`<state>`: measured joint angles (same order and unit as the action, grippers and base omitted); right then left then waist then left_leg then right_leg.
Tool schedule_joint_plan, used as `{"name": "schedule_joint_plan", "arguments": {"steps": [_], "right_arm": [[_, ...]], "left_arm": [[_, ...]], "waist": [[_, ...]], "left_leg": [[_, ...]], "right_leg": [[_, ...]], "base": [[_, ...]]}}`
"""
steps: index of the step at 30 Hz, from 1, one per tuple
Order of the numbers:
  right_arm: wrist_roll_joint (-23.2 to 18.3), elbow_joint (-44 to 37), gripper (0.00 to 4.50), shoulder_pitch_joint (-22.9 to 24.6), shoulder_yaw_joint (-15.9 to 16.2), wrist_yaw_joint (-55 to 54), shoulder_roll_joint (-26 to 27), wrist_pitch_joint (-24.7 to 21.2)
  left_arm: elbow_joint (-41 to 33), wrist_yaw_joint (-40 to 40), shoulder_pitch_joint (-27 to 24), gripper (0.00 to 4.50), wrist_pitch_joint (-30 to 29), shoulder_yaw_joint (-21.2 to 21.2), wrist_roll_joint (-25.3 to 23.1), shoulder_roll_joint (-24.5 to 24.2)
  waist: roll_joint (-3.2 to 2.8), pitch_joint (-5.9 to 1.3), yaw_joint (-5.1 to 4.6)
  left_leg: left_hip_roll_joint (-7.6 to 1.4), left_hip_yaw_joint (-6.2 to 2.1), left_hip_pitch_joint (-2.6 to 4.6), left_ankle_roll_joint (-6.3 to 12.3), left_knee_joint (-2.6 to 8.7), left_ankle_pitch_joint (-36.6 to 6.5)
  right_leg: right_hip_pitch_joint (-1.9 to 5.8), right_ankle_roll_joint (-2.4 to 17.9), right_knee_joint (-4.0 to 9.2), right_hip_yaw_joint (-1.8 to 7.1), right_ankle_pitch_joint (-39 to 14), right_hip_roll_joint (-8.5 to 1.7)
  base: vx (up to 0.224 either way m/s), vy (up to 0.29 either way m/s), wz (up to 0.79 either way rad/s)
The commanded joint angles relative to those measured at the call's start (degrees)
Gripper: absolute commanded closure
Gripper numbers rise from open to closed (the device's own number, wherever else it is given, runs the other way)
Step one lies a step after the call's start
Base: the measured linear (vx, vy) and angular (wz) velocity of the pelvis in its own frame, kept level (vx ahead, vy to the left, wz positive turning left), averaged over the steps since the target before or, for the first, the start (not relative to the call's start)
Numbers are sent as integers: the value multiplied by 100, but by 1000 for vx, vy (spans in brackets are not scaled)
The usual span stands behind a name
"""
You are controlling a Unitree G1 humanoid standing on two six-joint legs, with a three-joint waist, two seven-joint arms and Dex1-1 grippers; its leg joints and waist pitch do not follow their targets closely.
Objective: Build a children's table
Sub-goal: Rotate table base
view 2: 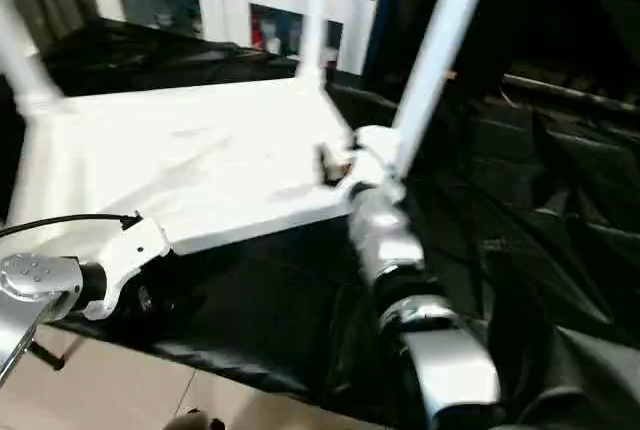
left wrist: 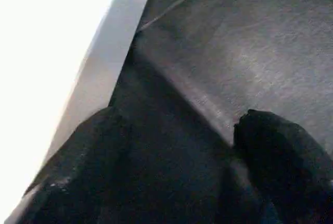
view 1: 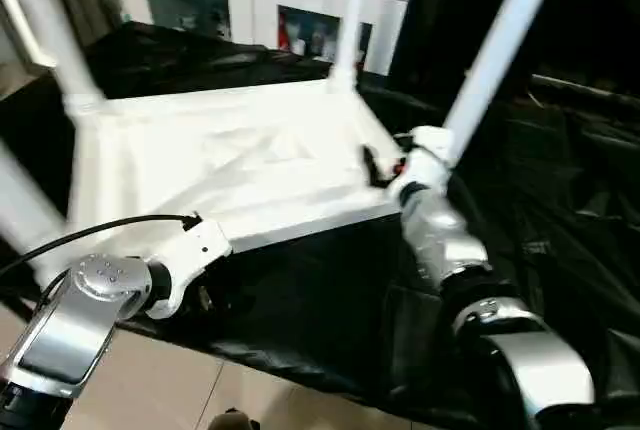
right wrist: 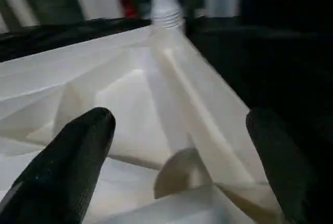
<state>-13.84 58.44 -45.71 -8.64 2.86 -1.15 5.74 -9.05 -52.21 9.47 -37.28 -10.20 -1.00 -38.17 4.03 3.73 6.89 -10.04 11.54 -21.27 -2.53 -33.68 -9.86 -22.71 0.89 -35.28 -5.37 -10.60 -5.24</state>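
Observation:
The children's table lies upside down on black cloth, its white ribbed underside (view 1: 230,165) facing up. White legs stand in the corners: far left (view 1: 55,30), far right (view 1: 348,20) and near right (view 1: 500,50). A blurred white leg (view 1: 20,215) rises at the near left. My right gripper (right wrist: 179,114) is open over the ribbed underside, beside the near right leg's base, with nothing between its fingers (right wrist: 88,135). My left gripper (left wrist: 179,117) is open and empty at the top's near edge (left wrist: 99,78), over the black cloth.
A white cabinet with glass doors (view 1: 250,0) stands behind the table. Black cloth (view 1: 300,320) covers the surface under the table and drapes over things on the right (view 1: 580,200). A black cable (view 1: 90,232) runs along my left arm. Pale floor (view 1: 150,380) lies in front.

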Motion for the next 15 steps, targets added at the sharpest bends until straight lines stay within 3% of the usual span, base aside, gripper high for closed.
{"name": "schedule_joint_plan", "arguments": {"steps": [1, 4, 10, 15], "right_arm": [[-24, 176, 2, -82, -262, -308, -271, 190], [1, 455, 2, -252, -432, -489, -556, 369], [-19, 707, 2, -379, -600, -584, -899, 515], [-47, 911, 2, -405, -756, -467, -1540, 615]], "left_arm": [[-96, 193, 4, 3, -16, 105, -110, -9], [20, 471, 46, 3, 134, 74, -240, 143], [151, 729, 121, 3, 331, 50, -277, 251], [15, 640, 65, 3, 673, 288, 9, 249]], "waist": [[-116, -363, -61], [-120, -387, -74], [-108, -413, -62], [-103, -438, -46]], "left_leg": [[-351, -170, 215, -461, 484, -1963], [-345, -180, 147, -426, 475, -1738], [-326, -164, 117, -329, 432, -1465], [-310, -134, 104, -184, 376, -1192]], "right_leg": [[102, 813, 410, 385, -1585, -398], [155, 812, 369, 375, -1333, -392], [189, 876, 318, 358, -927, -370], [206, 1037, 277, 348, -459, -348]], "base": [[0, 0, 0], [0, 0, 0], [0, 0, 0], [0, 0, 0]]}}
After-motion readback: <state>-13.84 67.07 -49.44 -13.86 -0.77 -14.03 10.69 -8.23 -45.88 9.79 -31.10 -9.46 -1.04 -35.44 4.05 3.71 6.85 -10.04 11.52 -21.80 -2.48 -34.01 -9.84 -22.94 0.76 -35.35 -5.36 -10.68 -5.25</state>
